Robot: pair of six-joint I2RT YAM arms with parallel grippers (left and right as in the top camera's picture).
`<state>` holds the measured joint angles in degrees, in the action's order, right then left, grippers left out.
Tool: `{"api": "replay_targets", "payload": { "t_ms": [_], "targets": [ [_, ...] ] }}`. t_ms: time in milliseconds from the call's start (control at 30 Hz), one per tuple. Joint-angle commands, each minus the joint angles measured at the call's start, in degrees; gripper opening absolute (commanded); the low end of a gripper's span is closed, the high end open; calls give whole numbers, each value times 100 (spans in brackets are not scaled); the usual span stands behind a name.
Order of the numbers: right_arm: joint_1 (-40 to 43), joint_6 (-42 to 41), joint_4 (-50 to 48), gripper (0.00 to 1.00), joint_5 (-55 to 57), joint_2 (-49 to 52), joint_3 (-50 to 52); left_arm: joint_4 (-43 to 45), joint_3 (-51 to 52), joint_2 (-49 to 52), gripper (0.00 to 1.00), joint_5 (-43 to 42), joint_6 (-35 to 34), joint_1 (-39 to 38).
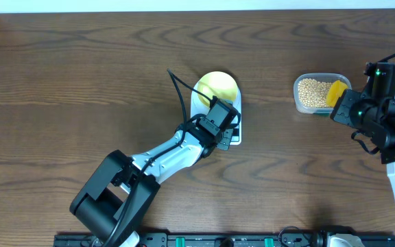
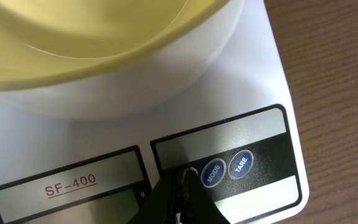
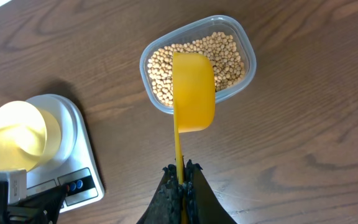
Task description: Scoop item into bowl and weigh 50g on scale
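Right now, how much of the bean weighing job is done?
Done: the pale-yellow bowl sits on the white scale. In hand: the left claw, shut, has its tip at the scale's panel beside the MODE button. The right claw is shut on the yellow scoop, which is over the tub of beans. Left: the bowl looks empty, so scooping, pouring and weighing are to come.

We see a dark, wood-grained tabletop (image 1: 60, 82) filling most of the overhead view. Two things lie directly on it. A white scale (image 3: 82, 146) sits right beneath the tip of the left claw (image 2: 180, 186). A clear plastic tub (image 1: 296, 93) sits just ahead of the right claw (image 3: 182, 177). The two stand well apart.
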<state>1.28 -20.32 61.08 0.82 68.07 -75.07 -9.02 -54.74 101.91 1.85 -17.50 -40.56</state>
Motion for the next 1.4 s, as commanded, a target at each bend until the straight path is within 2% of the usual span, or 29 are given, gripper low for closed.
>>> {"api": "replay_targets", "payload": {
  "t_ms": [0, 1367],
  "targets": [
    [13, 66, -13, 1, -35, 17, -96, -24, 11, 256, 7, 120, 118, 24],
    [13, 68, 48, 1, -35, 17, -96, -505, 15, 562, 7, 297, 116, 24]
  ]
}}
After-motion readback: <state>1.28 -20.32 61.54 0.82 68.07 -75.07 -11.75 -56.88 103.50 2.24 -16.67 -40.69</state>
